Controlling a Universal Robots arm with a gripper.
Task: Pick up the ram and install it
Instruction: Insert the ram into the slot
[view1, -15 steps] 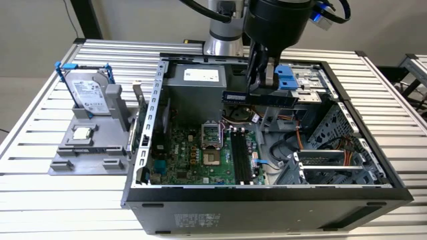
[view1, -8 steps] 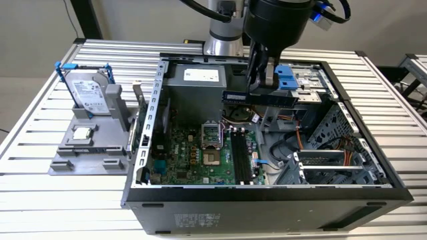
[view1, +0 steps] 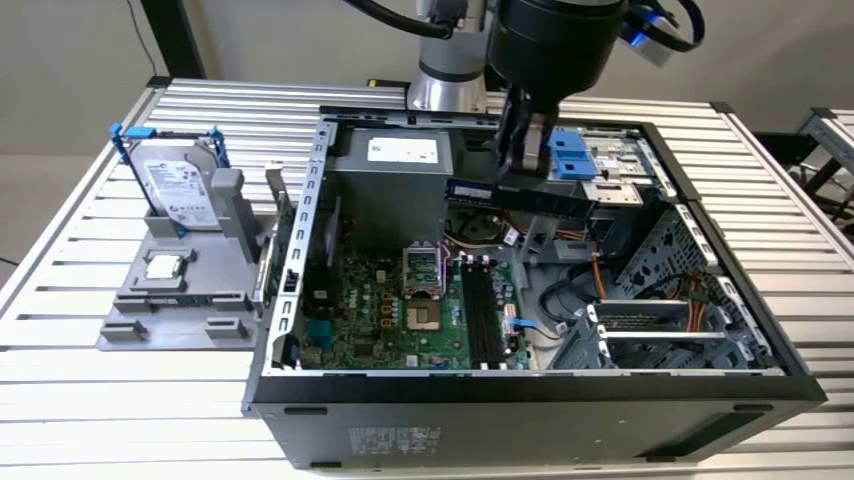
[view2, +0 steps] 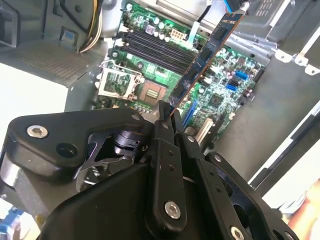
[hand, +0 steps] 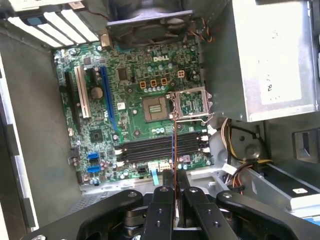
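Slatted aluminium table (view1: 80, 400) bearing an open computer case (view1: 534, 410); at the exterior view's left, a hard drive (view1: 180, 185) in a blue frame and a small square processor chip (view1: 164, 266) sit on a grey fixture (view1: 174, 320). Gripper (view1: 523, 165), fingers closed on the ram (view1: 467, 190), holds it in the air over the case's interior, apart from the green motherboard (view1: 400, 310) and its black memory slots (view1: 483, 315). Ram: a long, narrow, thin stick of dark bluish board with dark chips, seen broadside in the second wrist view and edge-on, as a thin line, in the first wrist view.
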